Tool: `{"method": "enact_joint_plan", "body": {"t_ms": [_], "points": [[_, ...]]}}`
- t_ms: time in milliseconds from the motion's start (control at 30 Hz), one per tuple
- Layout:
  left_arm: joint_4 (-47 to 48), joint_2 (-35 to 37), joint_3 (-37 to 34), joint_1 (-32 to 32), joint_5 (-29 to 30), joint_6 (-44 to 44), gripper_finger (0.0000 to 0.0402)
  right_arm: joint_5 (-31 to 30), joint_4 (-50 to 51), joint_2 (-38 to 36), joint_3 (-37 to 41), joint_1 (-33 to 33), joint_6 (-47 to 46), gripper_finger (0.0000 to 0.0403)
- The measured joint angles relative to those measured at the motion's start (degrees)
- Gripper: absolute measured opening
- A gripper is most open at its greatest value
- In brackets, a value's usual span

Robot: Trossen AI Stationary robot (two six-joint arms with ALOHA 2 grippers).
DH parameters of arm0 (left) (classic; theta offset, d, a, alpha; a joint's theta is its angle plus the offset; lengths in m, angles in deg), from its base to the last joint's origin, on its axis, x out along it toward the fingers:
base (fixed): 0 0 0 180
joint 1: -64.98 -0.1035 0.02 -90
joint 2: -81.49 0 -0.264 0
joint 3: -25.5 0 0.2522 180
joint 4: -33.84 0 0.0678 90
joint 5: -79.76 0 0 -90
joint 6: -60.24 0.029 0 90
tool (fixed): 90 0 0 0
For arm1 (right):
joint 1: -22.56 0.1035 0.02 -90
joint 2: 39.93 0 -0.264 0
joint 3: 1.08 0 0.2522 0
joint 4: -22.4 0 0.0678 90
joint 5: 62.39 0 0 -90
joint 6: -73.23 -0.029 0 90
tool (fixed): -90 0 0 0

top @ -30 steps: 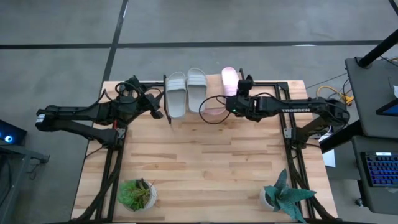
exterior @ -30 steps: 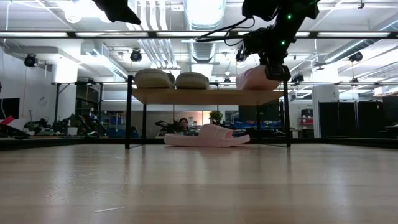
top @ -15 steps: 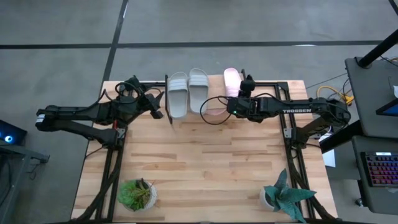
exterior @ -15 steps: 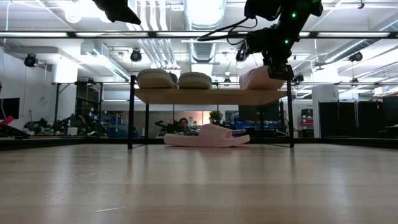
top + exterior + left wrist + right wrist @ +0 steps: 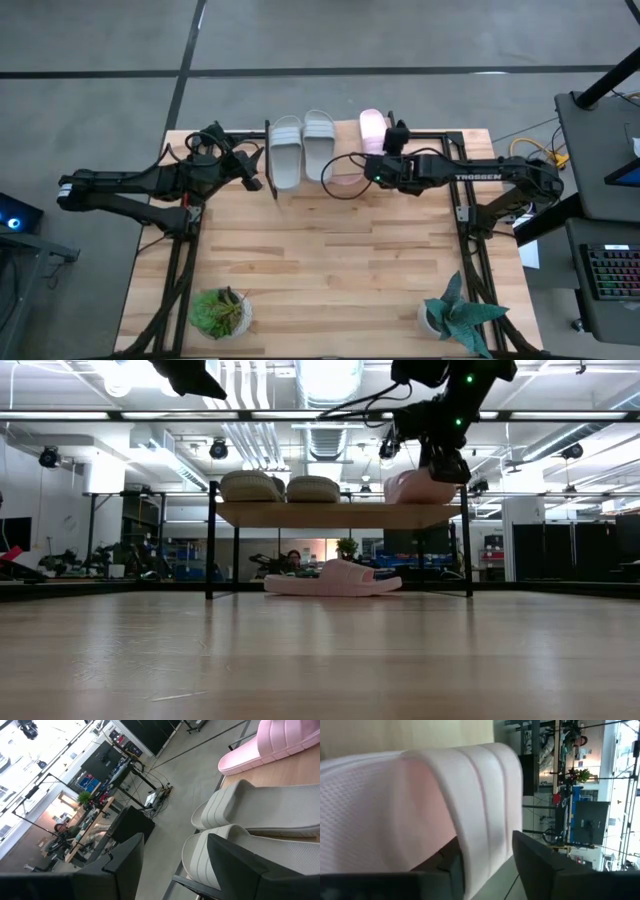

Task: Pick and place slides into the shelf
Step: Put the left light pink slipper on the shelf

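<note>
Three slides sit on the shelf (image 5: 340, 513) at the far edge of the table (image 5: 320, 270), and I am setting down the third of them. My right gripper (image 5: 392, 137) hangs over the far right end of the plank with the pink slide (image 5: 418, 487) between its dark fingers (image 5: 540, 865). The wide ribbed strap sits between the fingers, one inside the strap and one outside. They look partly spread, yet I cannot tell whether they pinch the foam or have let it go. The slide appears to rest on the plank, right of the two pale grey slides (image 5: 300, 148), which lie side by side and touching.

My left gripper (image 5: 250, 172) waits just left of the shelf, its fingers spread and holding nothing.

The second pink slide (image 5: 333, 578) lies on the table under the shelf, between the thin black metal legs. By my judgement the next move is to free my fingers from the strap and lift clear without dragging the slide off the end of the plank. Then the slide below must be reached between the legs.

The slides are soft matte foam with rounded toes and a finely dimpled footbed. The shelf top is a light wooden plank; the table is pale butcher-block.
</note>
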Motion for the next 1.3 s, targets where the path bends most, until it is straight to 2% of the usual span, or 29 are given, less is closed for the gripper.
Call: {"method": "enact_joint_plan", "body": {"t_ms": [267, 467, 667, 900, 1100, 1300], "points": [[0.0, 0.0, 0.0, 0.0, 0.0, 0.0, 0.0203, 0.0, 2.7, 0.0, -3.8, 0.4, -0.7, 0.0196], [1.4, 0.0, 0.0, 0.0, 0.0, -0.1, 0.0203, 0.1, 6.3, 0.0, -4.1, 0.4, -5.0, 0.0211], [1.4, 0.0, 0.0, 0.0, 0.0, -0.1, 0.0203, 3.5, 7.4, 0.0, -4.0, 0.5, -7.0, 0.0223], [1.4, 0.0, 0.0, 0.0, 0.0, -0.1, 0.0203, 3.6, 10.9, 0.0, -5.6, 1.2, -11.6, 0.0268], [1.4, -0.1, 0.0, 0.0, 0.0, -0.1, 0.0203, 3.9, 11.8, 0.0, -6.4, 1.3, -11.9, 0.0295], [1.4, -0.1, 0.0, 0.0, 0.0, -0.1, 0.0203, 7.8, 11.8, 0.0, -8.3, 2.0, -11.9, 0.0298]]}}
